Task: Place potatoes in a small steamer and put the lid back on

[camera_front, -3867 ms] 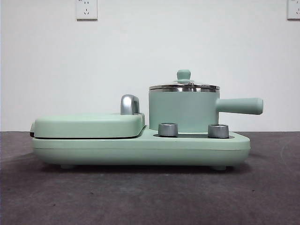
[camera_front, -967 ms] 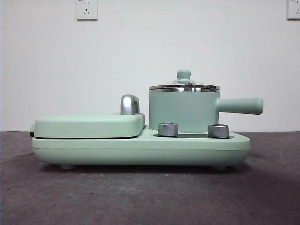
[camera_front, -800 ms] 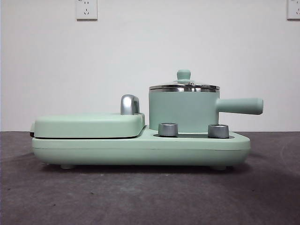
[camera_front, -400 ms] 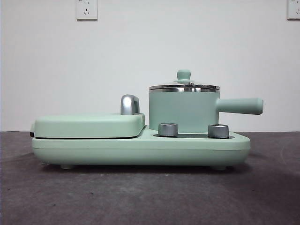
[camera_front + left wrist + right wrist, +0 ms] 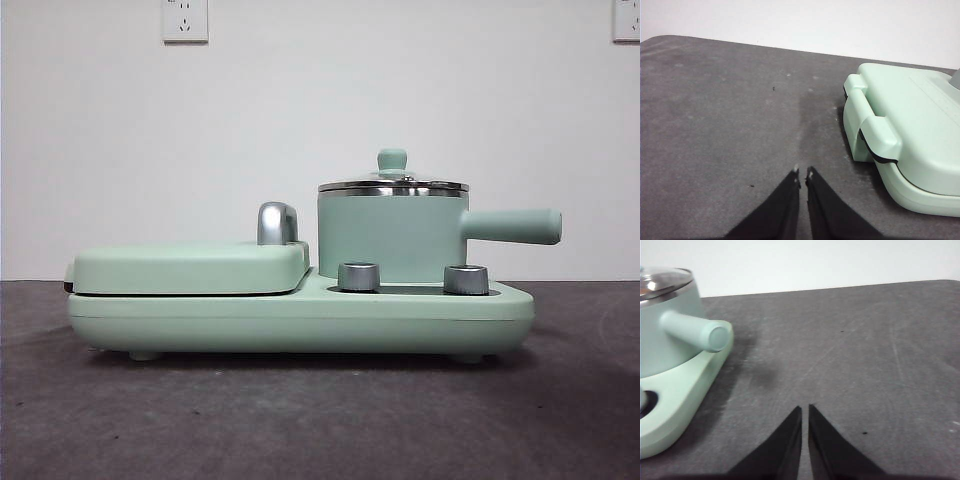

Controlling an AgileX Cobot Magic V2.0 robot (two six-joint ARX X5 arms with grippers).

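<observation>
The small steamer (image 5: 390,238), a mint-green pot with a steel rim and a straight side handle (image 5: 512,226), stands on the right of a mint-green cooker base (image 5: 300,318). The lid (image 5: 392,183) with its small green knob sits on the pot. In the right wrist view the steamer (image 5: 662,335) and its lid (image 5: 662,282) show beside my right gripper (image 5: 805,410), which is shut, empty and apart from the pot over the grey table. My left gripper (image 5: 803,173) is shut and empty beside the cooker's grill end (image 5: 905,135). The potatoes are out of view.
A flat hinged grill cover (image 5: 190,266) with a silver handle (image 5: 277,222) takes up the cooker's left half. Two silver dials (image 5: 358,276) sit in front of the pot. A white wall with sockets (image 5: 185,20) stands behind the grey table (image 5: 320,420).
</observation>
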